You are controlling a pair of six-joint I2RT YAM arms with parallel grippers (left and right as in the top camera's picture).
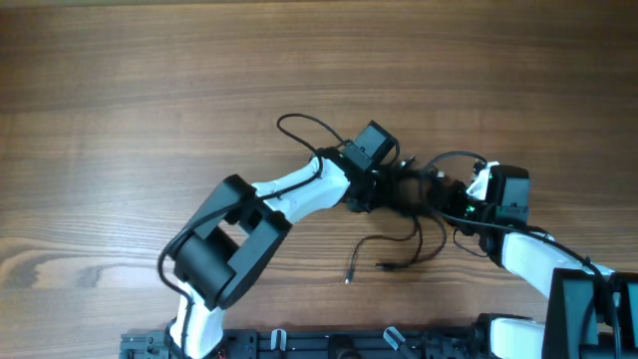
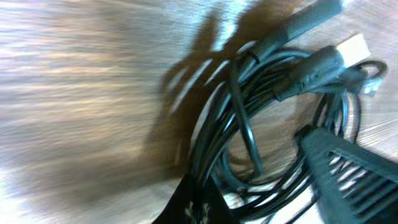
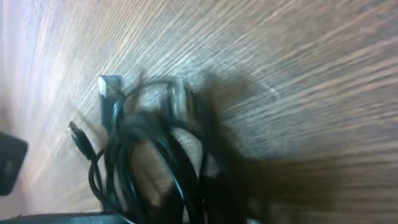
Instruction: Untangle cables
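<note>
Brown wood-grain table [image 1: 150, 100]. On it: knotted black cables [image 1: 407, 189] right of centre, two loose strands [image 1: 384, 265] trailing toward the near edge, plug ends on the wood.

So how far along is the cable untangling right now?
Early on. Done: little. Only two plug-ended strands trail loose below the knot in the overhead view. In hand: the left hand and right hand sit at the cables from opposite sides; whether either grips is unclear. Left: the left wrist view shows the cords looped over each other in one bundle.
</note>
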